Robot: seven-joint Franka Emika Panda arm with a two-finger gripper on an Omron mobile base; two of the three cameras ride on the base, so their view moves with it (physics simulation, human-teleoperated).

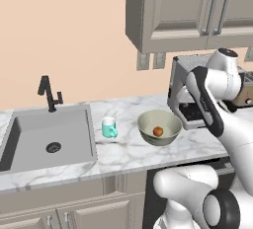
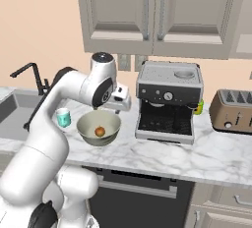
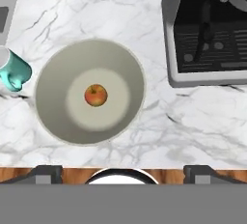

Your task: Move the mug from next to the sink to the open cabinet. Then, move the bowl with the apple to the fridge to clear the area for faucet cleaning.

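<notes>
My fingers (image 3: 123,172): I am holding them spread wide and empty, hanging above the desk and looking straight down; nothing is pinched between them.
Bowl (image 3: 90,91): it is sitting directly below me on the marble desk (image 3: 144,15), upright, untouched.
Apple (image 3: 96,95): it is resting in the middle of the bowl's floor.
Mug (image 3: 14,70): it is standing just beside the bowl, on the sink side; in the left base view it is standing on the marble between the bowl and the sink (image 1: 49,136), near the basin's rim.
Faucet (image 1: 48,92): it is rising behind the sink, well apart from mug and bowl.
Coffee machine (image 2: 168,101): it is occupying the desk on the bowl's other side, close but not touching.
Cabinet (image 1: 192,11): the wall units above are showing closed doors; I cannot tell which one is the open one.
Progress: I am judging both steps as not yet done; the mug is not yet shelved, and the bowl with its apple is not yet in the fridge.
Outstanding: I am judging the mug as first in order, though I am sitting over the bowl.
</notes>
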